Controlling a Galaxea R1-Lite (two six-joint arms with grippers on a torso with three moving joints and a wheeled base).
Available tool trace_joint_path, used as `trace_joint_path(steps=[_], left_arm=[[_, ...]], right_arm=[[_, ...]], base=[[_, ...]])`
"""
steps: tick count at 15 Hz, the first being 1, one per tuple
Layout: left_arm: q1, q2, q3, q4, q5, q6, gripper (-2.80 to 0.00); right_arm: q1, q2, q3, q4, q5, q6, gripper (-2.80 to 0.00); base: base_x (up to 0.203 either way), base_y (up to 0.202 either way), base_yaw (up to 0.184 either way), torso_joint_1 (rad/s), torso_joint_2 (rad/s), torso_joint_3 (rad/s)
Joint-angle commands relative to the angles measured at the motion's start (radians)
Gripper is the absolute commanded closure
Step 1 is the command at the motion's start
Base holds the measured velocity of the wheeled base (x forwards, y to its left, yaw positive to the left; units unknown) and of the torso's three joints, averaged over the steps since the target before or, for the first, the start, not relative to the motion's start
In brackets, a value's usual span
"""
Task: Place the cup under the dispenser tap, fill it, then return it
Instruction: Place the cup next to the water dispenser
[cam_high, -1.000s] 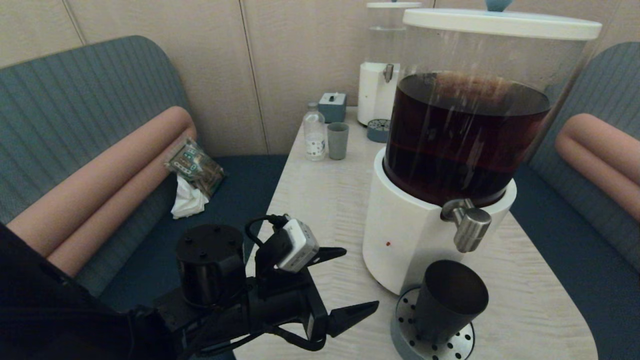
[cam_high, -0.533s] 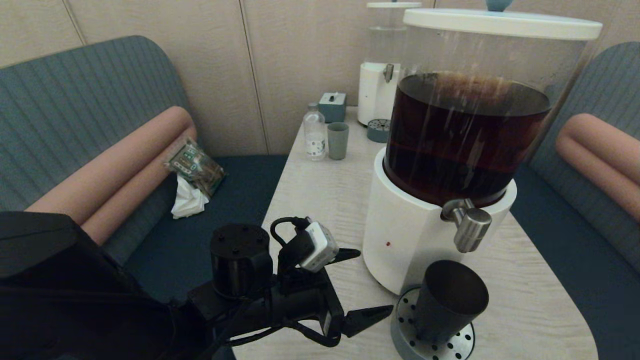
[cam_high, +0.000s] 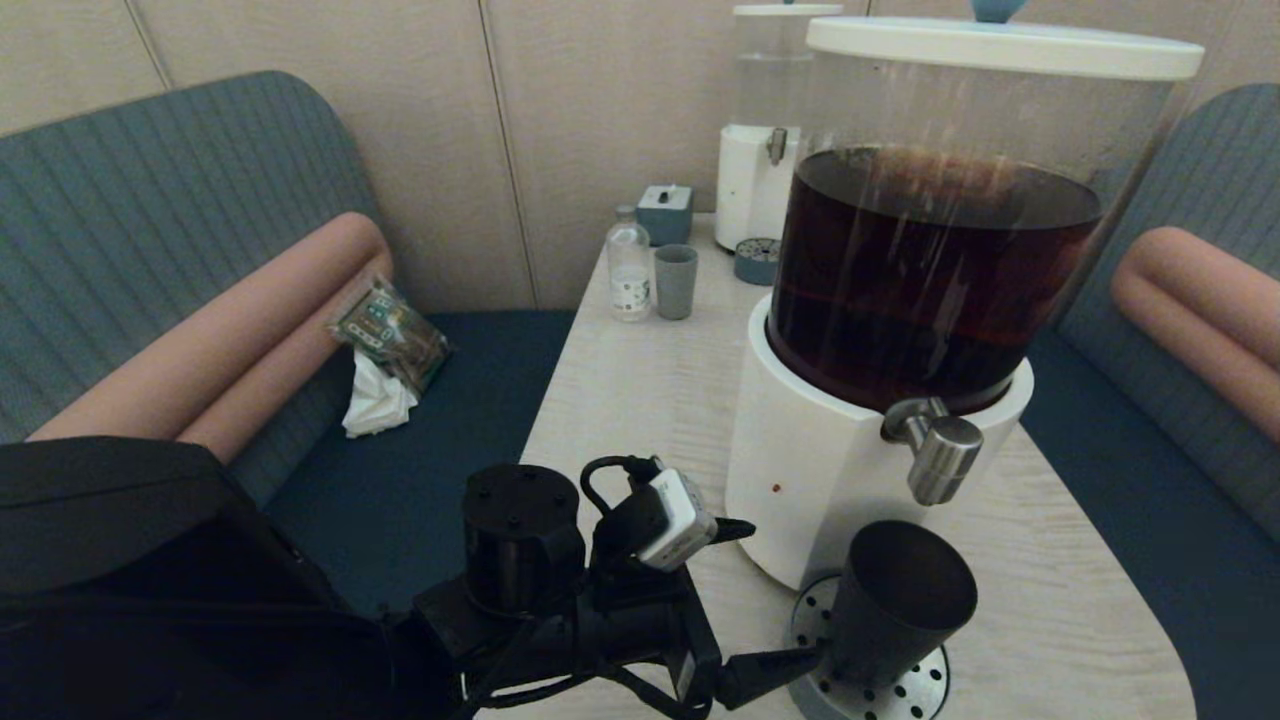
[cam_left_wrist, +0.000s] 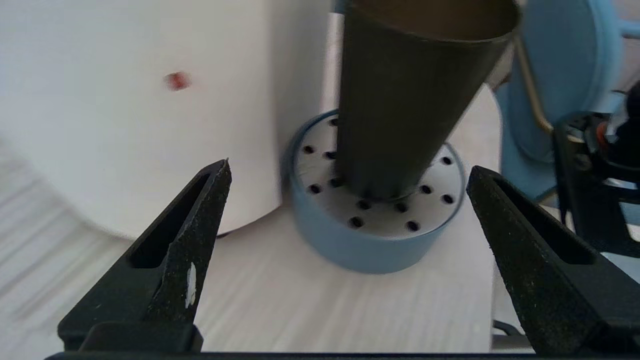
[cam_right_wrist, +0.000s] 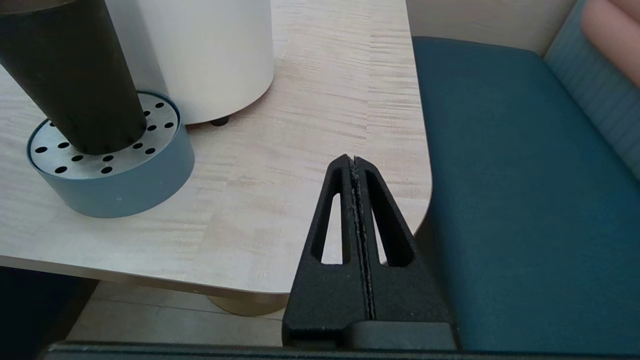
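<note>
black cup (cam_high: 900, 600) upright on perforated drip tray (cam_high: 925, 690) under dispenser tap (cam_high: 935, 447), left gripper (cam_left_wrist: 350, 172) wide open w/ nothing held, cup just ahead btwn fingers, right gripper (cam_right_wrist: 355, 165) shut, empty, parked off table edge

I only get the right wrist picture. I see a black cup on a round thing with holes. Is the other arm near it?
Observer: Yes. The left gripper is open, with the cup straight ahead between its fingers, not yet touched.
Operator: Is the cup under the tap?
Observer: The dispenser tap juts out just above the cup's mouth.
Operator: Is there any drink left in the big jug?
Observer: Plenty: the dark brown liquid fills more than half of the clear tank.
</note>
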Motion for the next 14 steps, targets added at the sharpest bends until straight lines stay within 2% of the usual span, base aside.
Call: trace_joint_path(steps=[1,6,14], left_arm=[[-0.016,0.019,-0.01,-0.007,-0.002,0.0,-2.8],[-0.033,0.059,-0.065,-0.006,0.009,-0.017,-2.8],[-0.038,0.112,-0.123,-0.007,0.031,-0.007,-2.8]], right_arm=[[0.0,-0.007,0.006,0.0,0.0,0.0,0.0],[0.0,-0.007,0.006,0.0,0.001,0.0,0.0],[0.0,-0.007,0.006,0.0,-0.001,0.0,0.0]], base=[[0.0,0.0,0.0,0.0,0.0,0.0],[0.0,0.0,0.0,0.0,0.0,0.0],[0.0,0.0,0.0,0.0,0.0,0.0]])
